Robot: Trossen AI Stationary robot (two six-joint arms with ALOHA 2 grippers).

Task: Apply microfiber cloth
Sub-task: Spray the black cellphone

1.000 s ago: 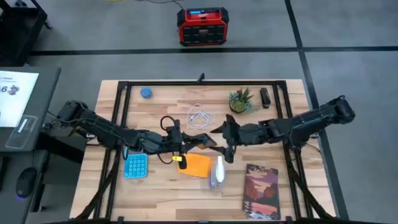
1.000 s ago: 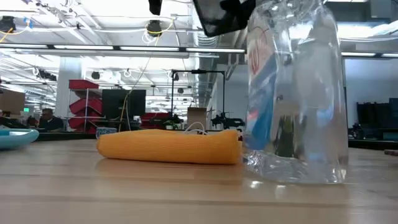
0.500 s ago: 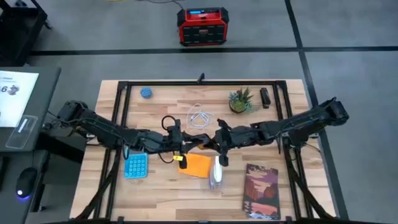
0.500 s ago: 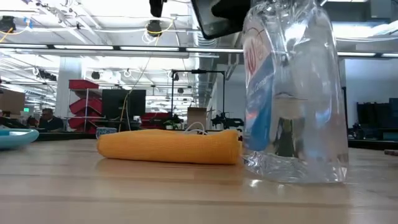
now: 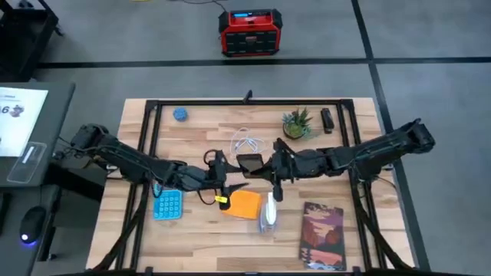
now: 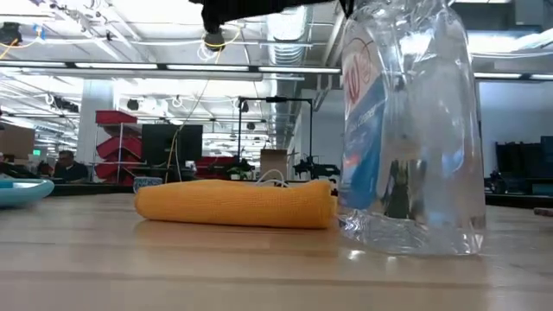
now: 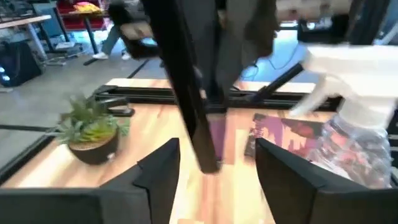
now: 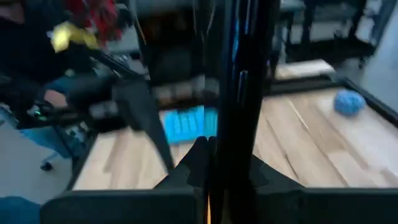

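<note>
The orange-yellow microfiber cloth lies flat on the wooden table near its middle; in the low view the cloth shows as a low roll. Above and just beyond it hangs a black smartphone with my right gripper shut on it. My left gripper stands open to the phone's left. In the left wrist view its fingers stand on either side of the phone's edge without touching it. My right gripper pinches the smartphone by its end nearest the table's right side between its two fingers. The fingers come level from the table's right. In the right wrist view the phone's edge rises straight from the shut fingers. The phone is lifted clear of the table.
A clear spray bottle stands beside the cloth's right edge. A blue calculator sits left of the cloth and a dark reddish book at the near right. A potted plant, white cable and blue ball stand farther back.
My right gripper has gone toward the table's left with the smartphone held in it. My left gripper, which was empty, is open beside the phone. The phone stays in the air, still held by the right gripper alone.
</note>
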